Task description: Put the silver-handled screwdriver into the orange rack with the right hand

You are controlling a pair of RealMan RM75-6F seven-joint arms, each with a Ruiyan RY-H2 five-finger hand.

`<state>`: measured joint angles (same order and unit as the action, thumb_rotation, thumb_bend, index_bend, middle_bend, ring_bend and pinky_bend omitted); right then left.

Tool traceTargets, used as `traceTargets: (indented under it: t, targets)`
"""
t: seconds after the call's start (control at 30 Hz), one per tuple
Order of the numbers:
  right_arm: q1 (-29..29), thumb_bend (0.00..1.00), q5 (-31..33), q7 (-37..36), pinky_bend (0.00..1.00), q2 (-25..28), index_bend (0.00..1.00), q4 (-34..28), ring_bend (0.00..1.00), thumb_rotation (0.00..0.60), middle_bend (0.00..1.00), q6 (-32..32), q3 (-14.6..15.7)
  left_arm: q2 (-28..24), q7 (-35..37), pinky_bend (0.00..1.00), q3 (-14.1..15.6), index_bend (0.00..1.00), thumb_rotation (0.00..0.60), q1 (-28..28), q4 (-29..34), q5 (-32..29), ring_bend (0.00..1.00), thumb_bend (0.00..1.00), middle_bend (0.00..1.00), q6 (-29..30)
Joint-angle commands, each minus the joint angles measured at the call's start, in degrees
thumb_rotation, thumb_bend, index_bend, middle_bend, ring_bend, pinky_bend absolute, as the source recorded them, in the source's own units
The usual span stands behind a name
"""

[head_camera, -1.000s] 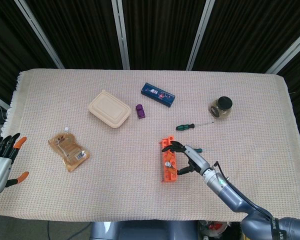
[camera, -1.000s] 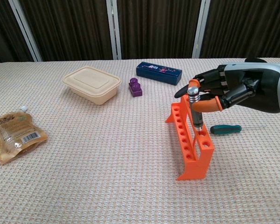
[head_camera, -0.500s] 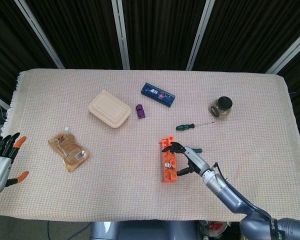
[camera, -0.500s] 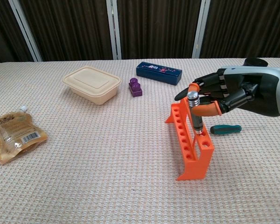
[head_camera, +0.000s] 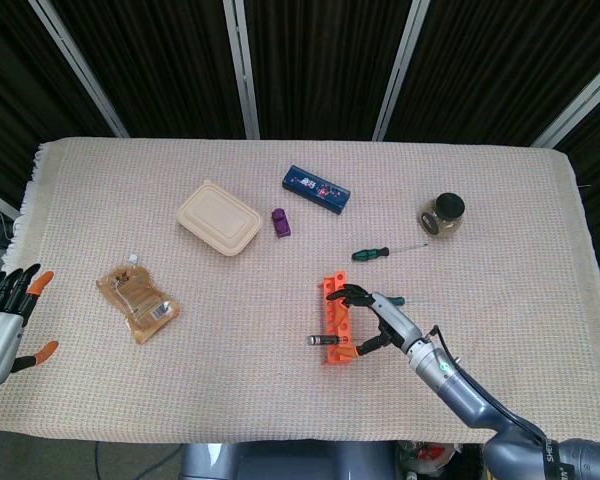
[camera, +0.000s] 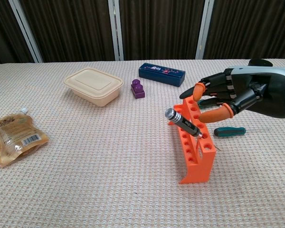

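Observation:
The orange rack (head_camera: 331, 312) (camera: 195, 142) stands mid-table with its row of holes facing up. The silver-handled screwdriver (camera: 183, 122) (head_camera: 319, 340) leans steeply left, its silver cap out over the cloth and its lower end at the rack's near holes; whether the tip sits in a hole I cannot tell. My right hand (camera: 226, 95) (head_camera: 374, 318) hovers just right of the rack, fingers apart, not touching the screwdriver. My left hand (head_camera: 4, 320) idles off the table's left edge, fingers spread and empty.
A green-handled screwdriver (camera: 229, 131) lies on the cloth right of the rack, another (head_camera: 372, 253) further back. Behind are a beige lidded box (camera: 93, 85), purple brick (camera: 137, 89), blue case (camera: 161, 74) and jar (head_camera: 443, 215). A snack pouch (camera: 16, 135) lies left.
My right hand let go of the screwdriver and its fingers opened. The screwdriver, upright in the rack before, has tipped over to the left.

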<state>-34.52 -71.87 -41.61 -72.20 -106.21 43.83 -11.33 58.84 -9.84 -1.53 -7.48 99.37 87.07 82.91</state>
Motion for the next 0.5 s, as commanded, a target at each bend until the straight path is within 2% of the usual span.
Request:
traceTargets:
  t: [0.03, 0.33, 0.4, 0.5]
  targets:
    - [0.1, 0.0, -0.1, -0.1, 0.0, 0.1, 0.51, -0.1, 0.0, 0.6, 0.19, 0.1, -0.1, 0.0, 0.0, 0.0, 0.0, 0.07, 0.6, 0.0, 0.1, 0.0, 0.0, 0.17, 0.0, 0.1]
    - [0.6, 0.0, -1.0, -0.1, 0.0, 2.0, 0.47, -1.5, 0.0, 0.6, 0.19, 1.5, -1.2, -0.3, 0.0, 0.0, -0.4, 0.07, 0.6, 0.1, 0.2, 0.0, 0.0, 0.17, 0.0, 0.7]
    - [1.2, 0.04, -1.9, -0.3, 0.0, 2.9, 0.44, -2.2, 0.0, 0.6, 0.19, 3.0, -1.8, -0.3, 0.0, 0.0, -0.5, 0.07, 0.6, 0.2, 0.1, 0.0, 0.0, 0.17, 0.0, 1.1]
    - [2.8, 0.2, -4.6, -0.4, 0.07, 3.8, 0.42, -2.7, 0.05, 0.6, 0.21, 7.4, -2.6, -0.2, -0.1, 0.0, -0.5, 0.07, 0.6, 0.4, -0.1, 0.1, 0.0, 0.17, 0.0, 1.4]
